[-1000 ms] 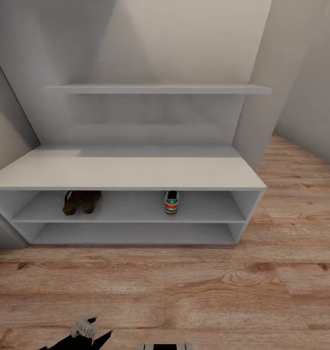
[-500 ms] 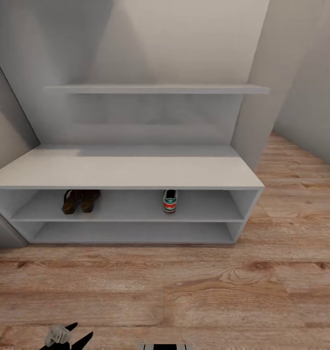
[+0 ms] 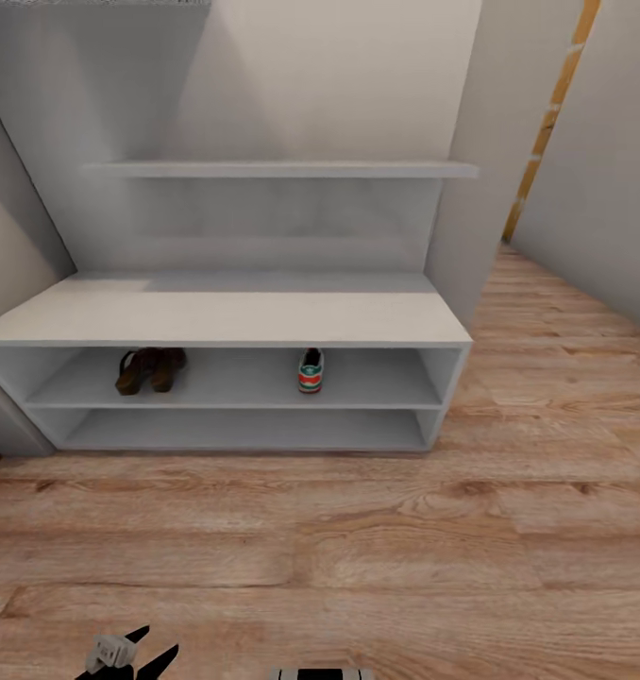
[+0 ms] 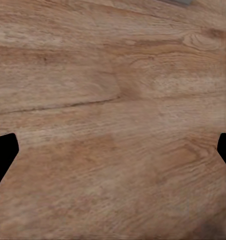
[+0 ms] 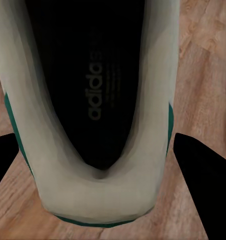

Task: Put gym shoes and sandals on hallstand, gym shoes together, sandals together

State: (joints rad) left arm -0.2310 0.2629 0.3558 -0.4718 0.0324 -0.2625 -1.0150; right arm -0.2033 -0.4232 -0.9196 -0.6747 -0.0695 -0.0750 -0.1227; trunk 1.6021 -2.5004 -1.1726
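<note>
The hallstand (image 3: 216, 318) stands against the wall ahead. Its upper shelf row holds the two sandals (image 3: 150, 369) side by side at the left and one gym shoe (image 3: 310, 371) further right, heel towards me. The other gym shoe (image 5: 93, 100) is seen from above, close up, in the right wrist view. My right gripper (image 5: 100, 167) is shut on its heel end, and the corridor floor (image 5: 203, 65) lies below it. My left gripper (image 4: 115, 150) is open over bare floor, and it also shows low down in the head view (image 3: 150, 644).
A long wall shelf (image 3: 282, 169) hangs above the bench top. A grey wall corner (image 3: 462, 189) stands right of the rack, with plank floor (image 3: 565, 378) running past it. Wide floor (image 3: 320, 538) lies between me and the rack.
The head view has pulled back and swung right, so the rack looks smaller and further left. The left gripper sits in about the same place as a second ago.
</note>
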